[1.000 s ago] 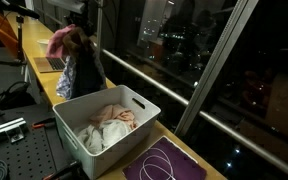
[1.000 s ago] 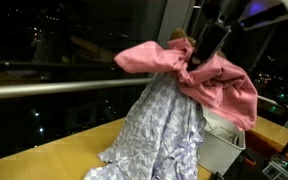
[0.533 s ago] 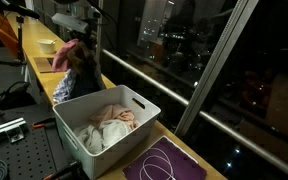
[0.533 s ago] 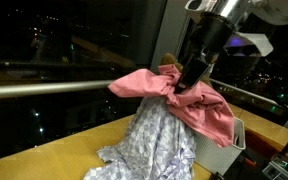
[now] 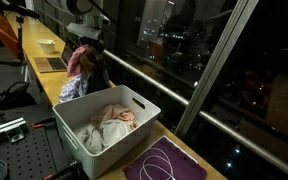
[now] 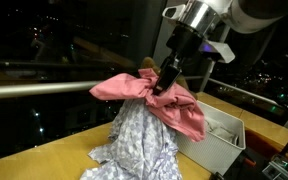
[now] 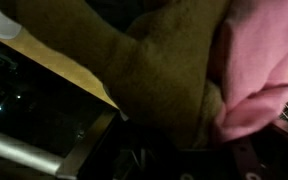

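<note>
My gripper is shut on a bundle of clothes held up over the yellow tabletop. A pink garment drapes over the top of the bundle. A grey-and-white patterned cloth hangs beneath it, its hem touching the table. A brown cloth fills the wrist view, with the pink garment at the right; the fingers are hidden by fabric. A white bin stands just beside the bundle.
The bin holds pale clothes. A purple mat with a white cord lies past the bin. A laptop and a bowl sit farther along the table. Window glass with a metal rail runs alongside.
The arm has carried the bundle sideways across the table, toward the window, and lowered it slightly. The grip on the clothes is unchanged.
</note>
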Controlling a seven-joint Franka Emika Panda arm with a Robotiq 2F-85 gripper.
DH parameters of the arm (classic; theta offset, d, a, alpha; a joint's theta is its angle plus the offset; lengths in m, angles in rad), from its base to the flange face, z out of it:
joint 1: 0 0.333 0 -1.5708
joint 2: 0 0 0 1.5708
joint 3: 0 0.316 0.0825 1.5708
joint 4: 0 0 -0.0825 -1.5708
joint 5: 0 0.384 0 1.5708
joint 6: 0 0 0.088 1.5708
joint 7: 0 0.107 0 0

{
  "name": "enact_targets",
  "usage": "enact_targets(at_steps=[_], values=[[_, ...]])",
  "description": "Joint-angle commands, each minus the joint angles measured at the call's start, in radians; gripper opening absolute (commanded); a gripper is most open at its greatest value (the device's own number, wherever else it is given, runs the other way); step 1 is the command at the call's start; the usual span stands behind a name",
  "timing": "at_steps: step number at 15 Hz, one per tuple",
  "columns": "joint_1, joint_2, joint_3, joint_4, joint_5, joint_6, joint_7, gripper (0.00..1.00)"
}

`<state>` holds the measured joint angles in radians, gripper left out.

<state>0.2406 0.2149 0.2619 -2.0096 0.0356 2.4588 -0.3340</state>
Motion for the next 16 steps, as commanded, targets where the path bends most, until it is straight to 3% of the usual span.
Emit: enact_targets(at_steps=[1,5,6,7,13,16], values=[[-0.018,0.074,0.009,0.047,0.006,0.015,-0.031,0.08],[-0.036,0.111,0.025,0.046,0.041,0.022,-0.044,0.08],[-0.041,0.107,0.031,0.042,0.048,0.020,-0.054,0.54],[-0.044,0.105,0.034,0.041,0.053,0.017,-0.059,0.56],[-0.102,-0.047,0.035,-0.061,0.125,-0.040,-0.117,0.98],[-0.156,-0.175,-0.003,-0.162,0.191,-0.062,-0.172,1.00]])
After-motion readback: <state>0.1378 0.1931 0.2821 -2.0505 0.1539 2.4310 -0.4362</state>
